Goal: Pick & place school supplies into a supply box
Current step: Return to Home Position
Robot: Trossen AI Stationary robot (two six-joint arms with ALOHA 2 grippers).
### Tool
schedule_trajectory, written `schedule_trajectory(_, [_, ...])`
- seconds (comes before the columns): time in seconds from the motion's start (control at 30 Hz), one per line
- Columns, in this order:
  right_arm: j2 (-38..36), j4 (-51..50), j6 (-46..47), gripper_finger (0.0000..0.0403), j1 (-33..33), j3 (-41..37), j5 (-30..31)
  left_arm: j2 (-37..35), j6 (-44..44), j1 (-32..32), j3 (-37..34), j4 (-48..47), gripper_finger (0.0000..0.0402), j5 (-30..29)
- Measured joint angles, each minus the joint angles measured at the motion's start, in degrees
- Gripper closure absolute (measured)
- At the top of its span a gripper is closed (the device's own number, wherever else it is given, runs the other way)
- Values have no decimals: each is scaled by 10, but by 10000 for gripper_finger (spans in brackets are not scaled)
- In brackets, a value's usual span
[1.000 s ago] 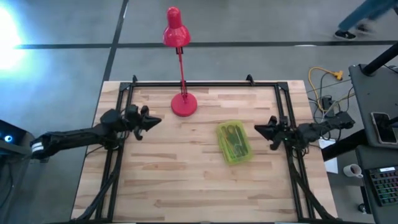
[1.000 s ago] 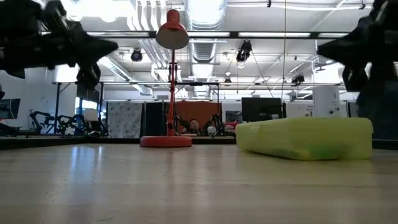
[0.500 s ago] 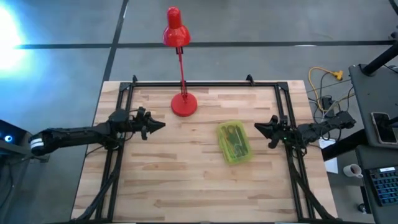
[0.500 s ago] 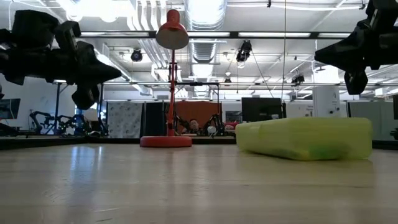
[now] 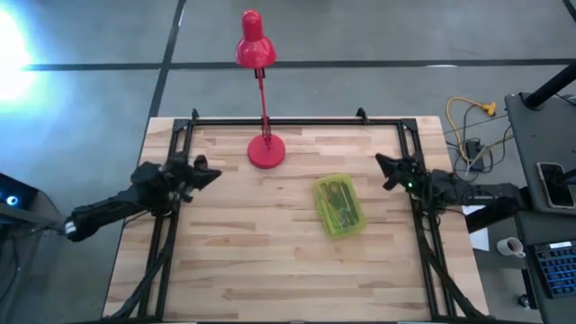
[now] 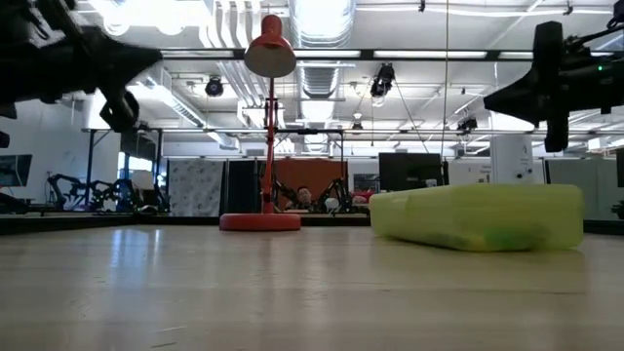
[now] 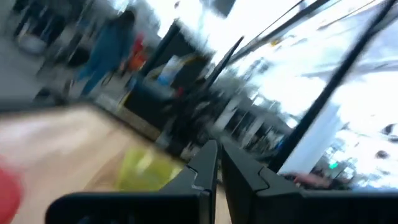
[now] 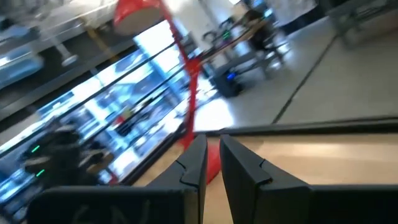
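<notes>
Over the table, looking straight down: finds the supply box [image 5: 351, 228] lying on the wooden table [image 5: 252, 270], right of centre, lid down, long side slightly slanted. Makes out the school supplies [image 5: 336, 200] only as slim dark and green shapes through the translucent lid. Puts the red desk lamp [image 5: 266, 151] behind the box, base near the far edge, well apart from it. Places the left gripper [image 5: 211, 173] above the table's left side, near the frame rail, pointing inward, empty. Places the right gripper [image 5: 382, 165] by the right frame rail, beyond the box's far right corner, clear of it, also empty.

At table height: shows the supply box [image 6: 478, 216] resting flat on the right, closed, with a greener patch low inside. Sets the lamp [image 6: 260, 221] left of it, farther back. Catches the left gripper [image 6: 146, 60] at the upper left and the right gripper [image 6: 492, 97] at the upper right, both well above the tabletop, touching nothing.

Past the left wrist: gives the left gripper [image 7: 219, 158] with both dark fingers nearly pressed together, only a thin slit between, nothing held. Blurs the box [image 7: 140, 171] into a yellow patch beyond the fingertips; hints at a person [image 7: 106, 50] in blue farther off.

Past the right wrist: gives the right gripper [image 8: 212, 149] with fingers drawn close and parallel, gripping nothing. Shows the lamp's [image 8: 189, 93] red stem and shade ahead, over the far table edge.
</notes>
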Motion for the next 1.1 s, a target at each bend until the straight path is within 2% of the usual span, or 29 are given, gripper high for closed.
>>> schedule_trajectory(0.07, [0,0,0,365,-31,0,2,-44,0,0,0,-2,396,3])
schedule_trajectory(0.17, [0,0,0,365,-55,0,2,-43,0,0,0,23,396,2])
schedule_trajectory(0.23, [0,0,0,364,-55,0,4,-43,0,-1,1,46,396,-12])
schedule_trajectory(0.4, [0,0,0,365,-46,0,1,-37,1,4,2,32,396,-17])
schedule_trajectory(1.1, [2,0,0,365,-49,0,1,161,1,3,0,23,396,-18])
